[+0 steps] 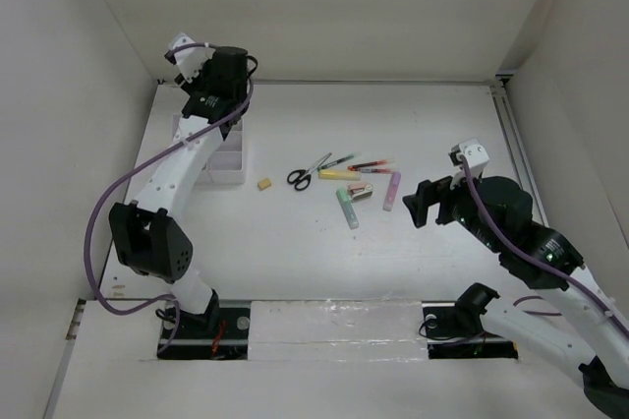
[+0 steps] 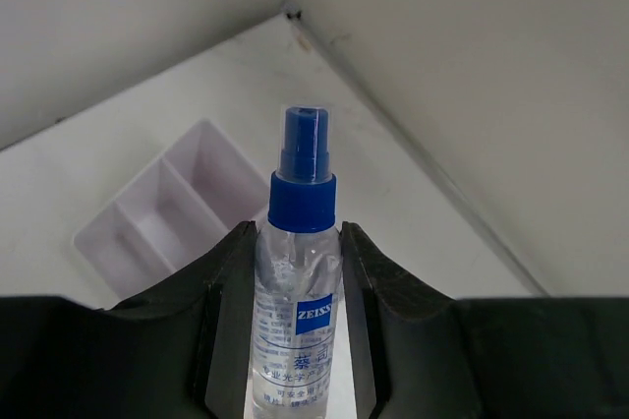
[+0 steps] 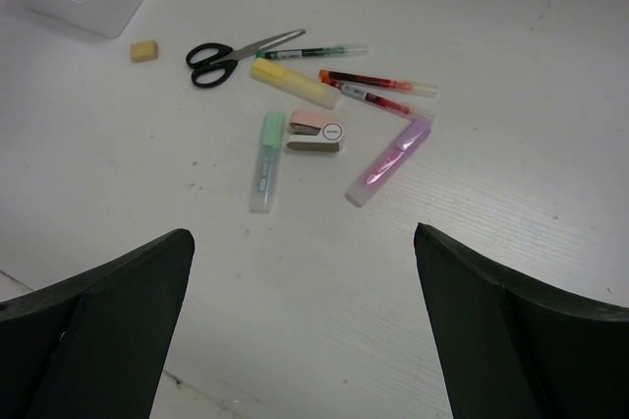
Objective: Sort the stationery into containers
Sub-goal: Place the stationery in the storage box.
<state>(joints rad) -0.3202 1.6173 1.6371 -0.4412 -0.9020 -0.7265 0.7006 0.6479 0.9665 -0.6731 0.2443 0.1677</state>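
The left jaws gripped the blue-capped bottle by the tray at ten o'clock; the right jaws stood wide at three o'clock.

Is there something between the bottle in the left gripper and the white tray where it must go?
Nothing visible stands in the way. The left gripper is shut on the bottle, and the tray lies beyond it with nothing between them. No item shows in the compartments in view.

Blue-capped clear bottle, black-handled scissors, yellow marker, green marker, pink marker (tan eraser)
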